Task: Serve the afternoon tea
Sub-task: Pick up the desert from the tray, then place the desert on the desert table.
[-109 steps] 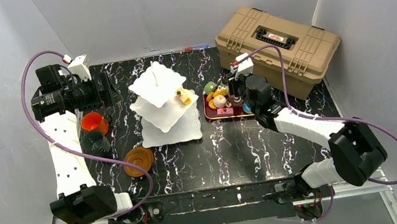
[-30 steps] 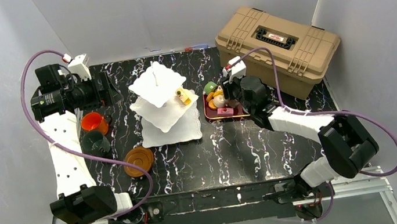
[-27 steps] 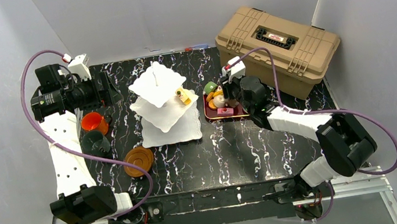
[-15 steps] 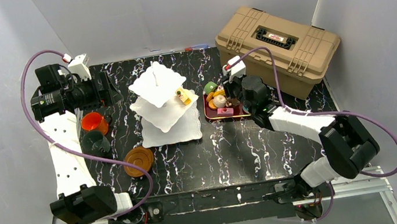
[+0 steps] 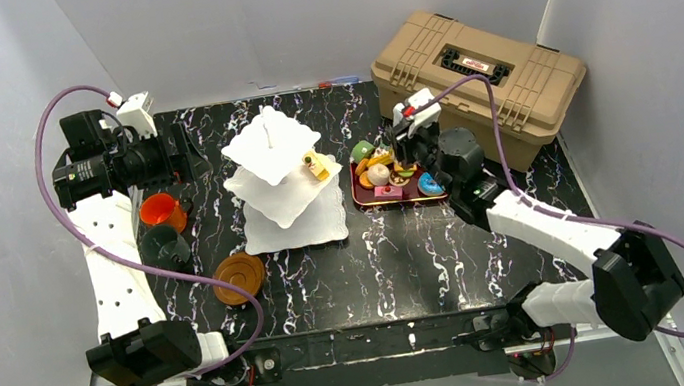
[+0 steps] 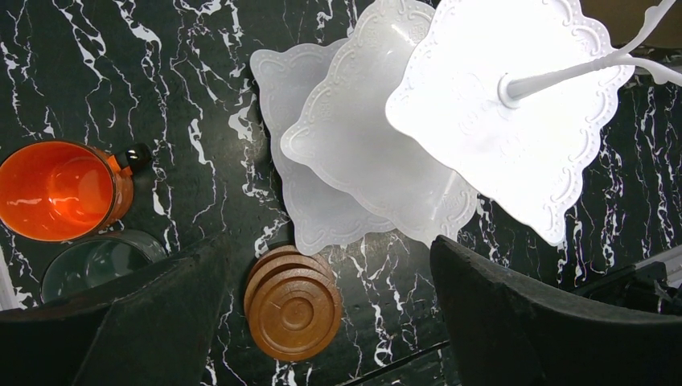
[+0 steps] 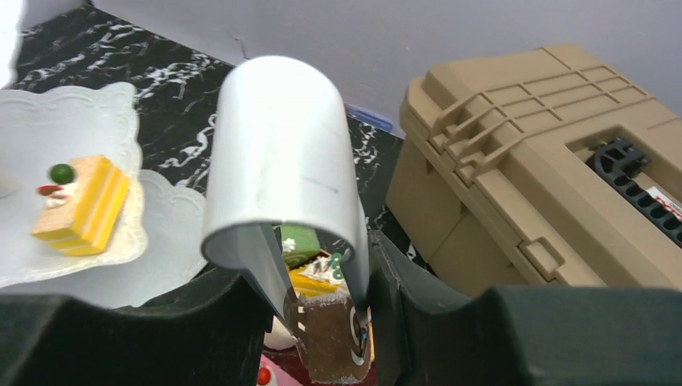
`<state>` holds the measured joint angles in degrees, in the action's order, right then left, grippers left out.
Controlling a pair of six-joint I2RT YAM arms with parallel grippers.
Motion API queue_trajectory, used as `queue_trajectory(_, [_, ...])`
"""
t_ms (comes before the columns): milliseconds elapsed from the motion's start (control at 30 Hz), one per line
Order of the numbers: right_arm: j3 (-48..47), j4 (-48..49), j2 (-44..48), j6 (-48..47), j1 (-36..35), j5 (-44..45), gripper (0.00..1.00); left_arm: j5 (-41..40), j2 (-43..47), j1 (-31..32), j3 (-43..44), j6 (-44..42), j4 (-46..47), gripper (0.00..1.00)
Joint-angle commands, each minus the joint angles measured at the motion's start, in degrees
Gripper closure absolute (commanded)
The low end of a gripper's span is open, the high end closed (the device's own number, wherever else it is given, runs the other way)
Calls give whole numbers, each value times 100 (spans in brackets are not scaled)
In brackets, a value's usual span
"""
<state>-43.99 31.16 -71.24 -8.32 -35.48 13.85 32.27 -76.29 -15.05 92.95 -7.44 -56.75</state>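
The white three-tier stand [image 5: 277, 177] is at the table's middle, with a yellow cake slice [image 5: 317, 166] on its middle tier. A red tray [image 5: 397, 197] of toy pastries lies to its right. My right gripper [image 5: 409, 148] is over the tray, shut on metal tongs [image 7: 281, 153] that pinch a brown pastry [image 7: 334, 334]. My left gripper [image 5: 186, 154] is open and empty, high over the table's left. In the left wrist view the orange cup [image 6: 56, 189], dark cup [image 6: 96, 261] and stacked brown saucers [image 6: 293, 301] sit left of the stand [image 6: 515, 104].
The tan toolbox [image 5: 481, 83] stands at the back right, close behind the tray and my right wrist; it also shows in the right wrist view [image 7: 547, 161]. Grey walls close in the table on three sides.
My right gripper swung left over the tray, then drew back to the right with the tongs now pinching a brown pastry. The left arm has not moved.
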Motion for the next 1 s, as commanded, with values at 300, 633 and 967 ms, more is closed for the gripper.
queue_trajectory(300, [-760, -669, 1162, 33, -1441, -121, 99, 137, 114, 15, 184, 5, -1, 12])
queue_trajectory(633, [-1382, -728, 613, -641, -2627, -136, 99, 151, 66, 6, 298, -9, -81, 13])
queue_trajectory(967, [-2052, -778, -224, -1478, -3230, -346, 99, 210, 13, 10, 331, 21, -108, 14])
